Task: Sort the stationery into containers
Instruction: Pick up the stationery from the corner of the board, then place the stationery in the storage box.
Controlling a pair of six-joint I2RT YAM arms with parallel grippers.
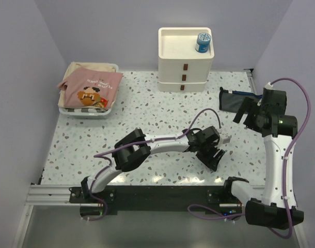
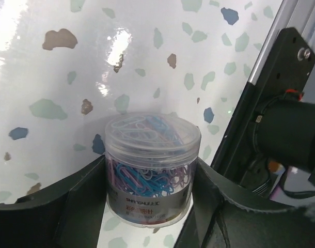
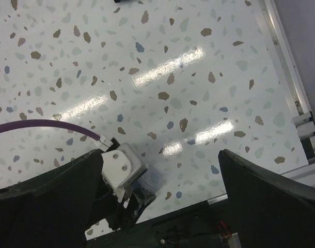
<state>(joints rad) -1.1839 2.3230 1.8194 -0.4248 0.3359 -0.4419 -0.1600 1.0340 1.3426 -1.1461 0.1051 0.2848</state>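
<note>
A clear round tub of coloured paper clips (image 2: 150, 170) stands between the fingers of my left gripper (image 2: 147, 209), and both jaws press against its sides. In the top view my left gripper (image 1: 215, 154) is at the front of the table, right of the middle. The right wrist view shows the tub (image 3: 150, 181) dimly under the left wrist. My right gripper (image 3: 160, 155) is open and empty, held high over the table. In the top view it (image 1: 242, 114) hovers by the flat navy pouch (image 1: 231, 101). The cream three-drawer unit (image 1: 185, 72) stands at the back, with a blue roll (image 1: 203, 42) on its tray top.
A white basket (image 1: 69, 111) holding a pink printed cloth (image 1: 93, 88) sits at the back left. The black rail with the arm bases (image 1: 162, 195) runs along the near edge. The right arm's base (image 2: 292, 129) stands close beside the tub.
</note>
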